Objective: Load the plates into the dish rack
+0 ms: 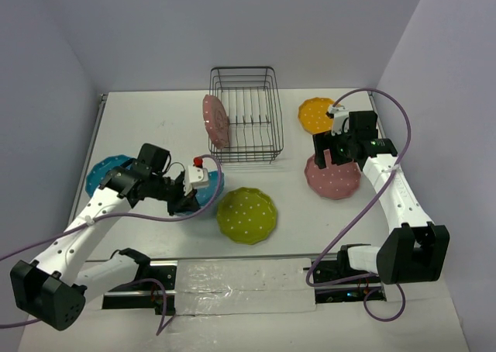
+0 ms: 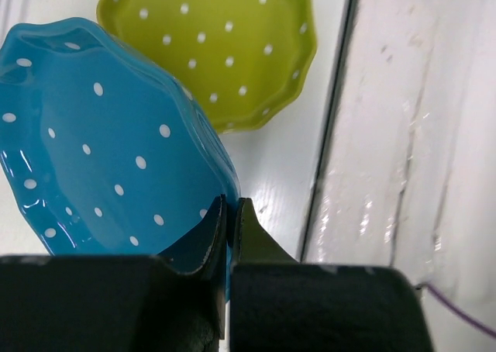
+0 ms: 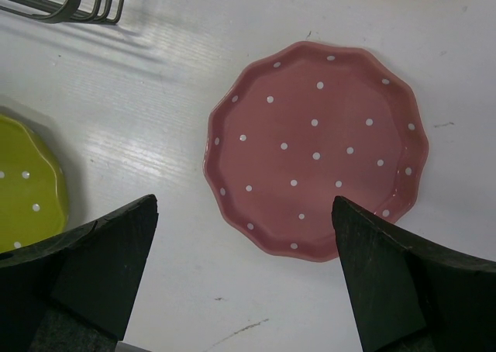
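The left arm (image 1: pixel 93 212) rose from its base at 7 o'clock, bent sharply at the elbow, and turned its wrist toward 3 o'clock; the left claw (image 2: pixel 230 212) was pinched narrow on the rim of the gripped teal plate (image 2: pixel 101 143), one finger on each face of the edge; that plate sat tilted, just beside the yellow-green plate (image 1: pixel 246 215), which lay flat on the tabletop (image 1: pixel 155 119) at about 6 o'clock. The second teal plate (image 1: pixel 101 172) lay at 9 o'clock, partly hidden under the left arm.

The right arm (image 1: pixel 395 193) stretched from its base at 5 o'clock toward 12, the wrist bent down; the right claw (image 3: pixel 244 205) stood wide, gripping nothing, above the flat pink plate (image 3: pixel 314 146), which lay at 3 o'clock; the orange-yellow plate (image 1: pixel 316 114) lay flat beyond it, near 1 o'clock.

The dish rack (image 1: pixel 273 96) sat at 12 o'clock; the upright pink plate (image 1: pixel 216 121) stood on edge at the rack's 9 o'clock side; whether it was inside the wires or leaning on them from outside could not be told.
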Tool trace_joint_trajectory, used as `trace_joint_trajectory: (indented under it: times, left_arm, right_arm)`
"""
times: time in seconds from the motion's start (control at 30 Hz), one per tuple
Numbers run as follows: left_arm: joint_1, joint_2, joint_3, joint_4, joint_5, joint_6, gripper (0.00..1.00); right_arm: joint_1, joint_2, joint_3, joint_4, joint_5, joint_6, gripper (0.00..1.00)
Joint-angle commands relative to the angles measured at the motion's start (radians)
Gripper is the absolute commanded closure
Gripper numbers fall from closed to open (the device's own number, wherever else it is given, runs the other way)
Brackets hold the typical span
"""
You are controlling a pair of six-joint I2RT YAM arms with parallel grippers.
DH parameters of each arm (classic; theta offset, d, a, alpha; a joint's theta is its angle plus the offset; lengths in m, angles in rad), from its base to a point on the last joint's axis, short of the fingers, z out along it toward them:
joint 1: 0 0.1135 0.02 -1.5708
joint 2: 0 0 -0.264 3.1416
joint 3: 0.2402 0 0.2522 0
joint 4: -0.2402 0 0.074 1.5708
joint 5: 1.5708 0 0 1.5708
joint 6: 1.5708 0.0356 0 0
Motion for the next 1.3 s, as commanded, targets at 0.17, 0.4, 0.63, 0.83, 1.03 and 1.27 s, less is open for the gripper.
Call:
trace_joint_trajectory:
  times: [0.17, 0.4, 0.63, 0.83, 1.03, 1.27]
  left_arm:
    - [0.000, 0.031, 0.196, 0.073, 0.289, -0.181, 1.00]
    - [0.000, 0.072, 0.276, 0.234, 0.416, -0.414, 1.00]
    - [0.000, 0.115, 0.291, 0.715, 0.355, -0.956, 1.00]
    - [0.000, 0.237, 0.409, 1.010, 0.273, -1.258, 1.00]
    - [0.006, 0.371, 0.515, 1.182, 0.202, -1.441, 1.00]
    - [0.081, 0.500, 0.502, 1.447, 0.117, -1.709, 1.00]
  right_arm:
    - [0.006, 0.004, 0.046, 0.002, -0.011, -0.005, 0.00]
    - [0.006, 0.004, 0.048, -0.001, -0.010, -0.008, 0.00]
    - [0.006, 0.021, 0.055, -0.006, -0.016, -0.003, 0.00]
    - [0.007, 0.041, 0.081, -0.012, -0.026, 0.003, 0.00]
    - [0.007, 0.064, 0.084, -0.006, -0.033, 0.010, 0.00]
    - [0.007, 0.077, 0.086, 0.002, -0.031, 0.004, 0.00]
